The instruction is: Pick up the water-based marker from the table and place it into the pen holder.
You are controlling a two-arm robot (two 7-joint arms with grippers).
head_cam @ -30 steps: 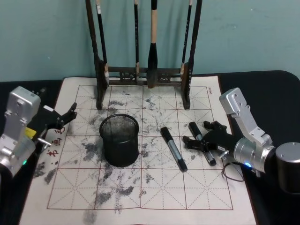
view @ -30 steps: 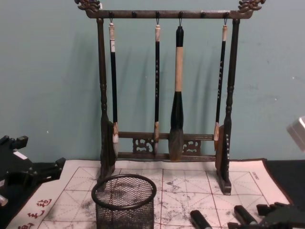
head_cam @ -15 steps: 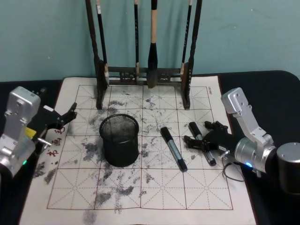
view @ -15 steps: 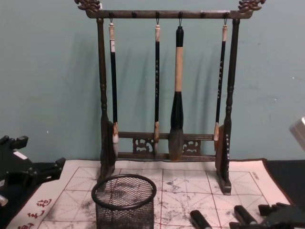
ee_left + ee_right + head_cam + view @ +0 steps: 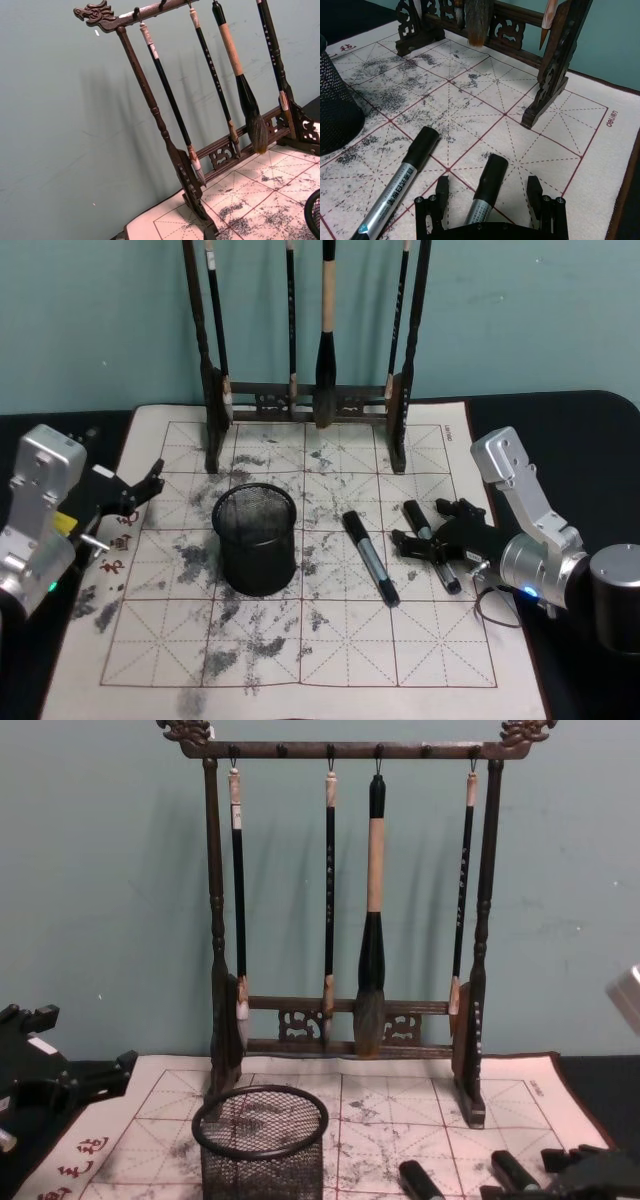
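Note:
Two black-capped markers with silver barrels lie on the ink-stained grid mat. One marker rests in the middle, right of the pen holder, a round black mesh cup standing upright. The other marker lies between the fingers of my right gripper, which is open and low over the mat. In the right wrist view that marker runs between the two spread fingers, with neither touching it; the middle marker lies beside it. My left gripper stays parked, open, at the mat's left edge.
A tall dark wooden rack of hanging calligraphy brushes stands at the back of the mat, close behind the pen holder. Bare mat stretches along the front. A black tabletop borders the mat on both sides.

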